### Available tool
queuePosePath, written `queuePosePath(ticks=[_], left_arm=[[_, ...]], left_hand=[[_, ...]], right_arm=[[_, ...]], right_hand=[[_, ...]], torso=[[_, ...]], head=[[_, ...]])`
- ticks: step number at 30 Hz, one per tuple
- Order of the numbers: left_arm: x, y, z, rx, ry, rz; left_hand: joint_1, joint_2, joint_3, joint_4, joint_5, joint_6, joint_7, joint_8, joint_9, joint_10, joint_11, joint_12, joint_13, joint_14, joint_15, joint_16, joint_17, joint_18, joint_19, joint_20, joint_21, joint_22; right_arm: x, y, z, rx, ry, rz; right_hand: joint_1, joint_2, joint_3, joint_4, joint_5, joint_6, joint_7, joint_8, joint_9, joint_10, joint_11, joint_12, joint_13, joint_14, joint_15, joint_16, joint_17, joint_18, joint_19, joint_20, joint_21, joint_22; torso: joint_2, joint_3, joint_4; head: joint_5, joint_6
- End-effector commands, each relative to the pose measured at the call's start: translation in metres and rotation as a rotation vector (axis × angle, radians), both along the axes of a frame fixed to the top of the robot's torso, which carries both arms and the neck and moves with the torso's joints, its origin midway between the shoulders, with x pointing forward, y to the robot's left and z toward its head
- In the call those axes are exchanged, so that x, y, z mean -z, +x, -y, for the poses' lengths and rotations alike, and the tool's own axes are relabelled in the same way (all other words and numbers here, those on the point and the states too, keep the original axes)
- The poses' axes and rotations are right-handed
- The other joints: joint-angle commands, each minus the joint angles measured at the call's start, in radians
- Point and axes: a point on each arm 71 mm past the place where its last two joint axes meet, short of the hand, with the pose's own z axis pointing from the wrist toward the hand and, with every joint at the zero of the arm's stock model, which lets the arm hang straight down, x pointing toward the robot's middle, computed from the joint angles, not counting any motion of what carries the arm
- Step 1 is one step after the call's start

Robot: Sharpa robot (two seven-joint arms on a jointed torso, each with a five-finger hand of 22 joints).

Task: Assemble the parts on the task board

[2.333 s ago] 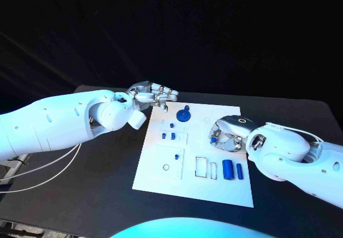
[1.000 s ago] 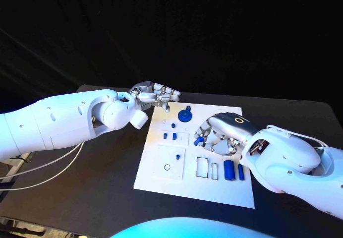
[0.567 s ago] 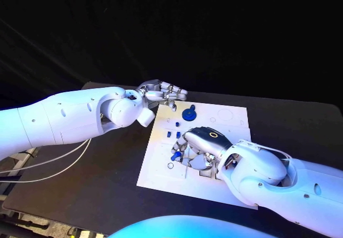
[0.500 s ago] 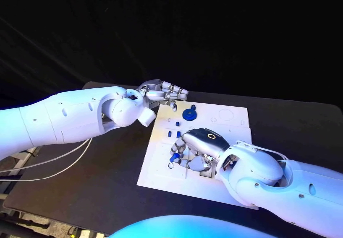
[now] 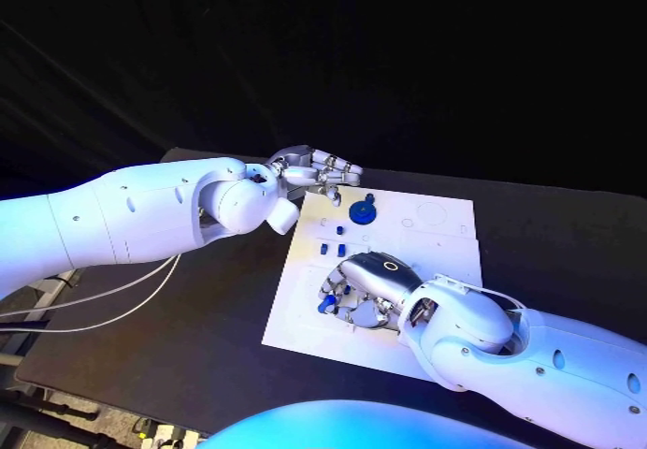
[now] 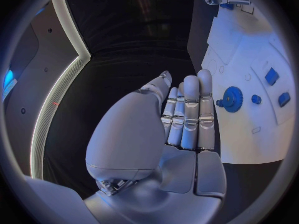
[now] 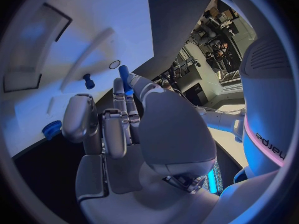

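Note:
The white task board [image 5: 434,236] lies in the middle of the black table. My right hand [image 5: 364,292] hovers over its near left part and pinches a small blue peg [image 5: 328,303] between thumb and finger; the peg [image 7: 124,76] points toward a small round hole [image 7: 114,64] in the board [image 7: 93,15]. A blue gear [image 5: 363,212] stands at the board's far end, with three little blue pieces [image 5: 333,250] below it. My left hand [image 5: 318,172] holds nothing, its fingers [image 6: 187,109] stretched side by side at the board's far left corner, close to the gear [image 6: 233,99].
My right forearm [image 5: 512,346] covers the board's near right part. Rectangular slots [image 7: 37,40] and another short blue peg [image 7: 87,80] lie on the board near the right hand. Bare black table [image 5: 189,327] stretches left of the board.
My right hand has carried the blue peg from the board's right side across to its near left part. The left hand stays at the far left corner. The camera has shifted.

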Motion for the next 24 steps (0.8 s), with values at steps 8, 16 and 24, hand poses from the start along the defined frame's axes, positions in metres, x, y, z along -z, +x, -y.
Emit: queuePosePath(ticks=[8, 16, 24], left_arm=[[-0.0008, -0.0009, 0.0022, 0.022, -0.008, 0.002], [-0.0006, -0.0011, 0.0009, 0.02, -0.006, 0.0], [-0.0004, -0.0011, 0.0009, 0.021, -0.005, -0.002]], left_hand=[[0.004, 0.009, -0.005, -0.004, 0.0, 0.003, -0.005, 0.005, -0.001, -0.007, -0.003, 0.005, 0.001, -0.005, -0.001, -0.002, -0.001, 0.013, 0.008, 0.0, -0.006, -0.001], [0.004, 0.009, -0.005, -0.004, 0.0, 0.003, -0.005, 0.005, -0.001, -0.007, -0.003, 0.005, 0.001, -0.005, -0.001, -0.002, -0.001, 0.013, 0.008, 0.0, -0.006, -0.001], [0.004, 0.009, -0.005, -0.004, 0.0, 0.003, -0.005, 0.005, -0.001, -0.007, -0.003, 0.005, 0.001, -0.005, -0.001, -0.002, -0.001, 0.013, 0.008, 0.0, -0.006, -0.001]], right_arm=[[0.0065, 0.0018, -0.0005, 0.0, -0.043, 0.044], [0.0081, 0.0035, 0.0036, 0.009, -0.067, 0.059], [0.0106, 0.003, 0.002, 0.0, -0.105, 0.051]], right_hand=[[0.007, 0.0, 0.004, -0.001, 0.006, -0.001, 0.002, -0.003, 0.026, -0.005, 0.0, -0.004, 0.0, 0.062, 0.004, 0.004, 0.048, -0.007, -0.004, 0.0, -0.004, 0.073], [0.007, 0.0, 0.005, -0.002, 0.007, -0.001, 0.002, -0.002, 0.026, -0.005, 0.0, -0.004, 0.0, 0.062, 0.004, 0.004, 0.048, -0.007, -0.004, 0.0, -0.003, 0.074], [0.005, 0.0, 0.004, -0.001, 0.008, -0.001, 0.003, -0.002, 0.027, -0.004, 0.001, -0.003, 0.001, 0.062, 0.004, 0.004, 0.047, -0.008, -0.003, 0.001, -0.001, 0.075]], torso=[[0.0, -0.0004, -0.0001], [0.0, -0.0006, -0.0002], [-0.001, -0.0004, -0.0007]], head=[[0.002, -0.004], [0.004, -0.005], [0.004, -0.007]])
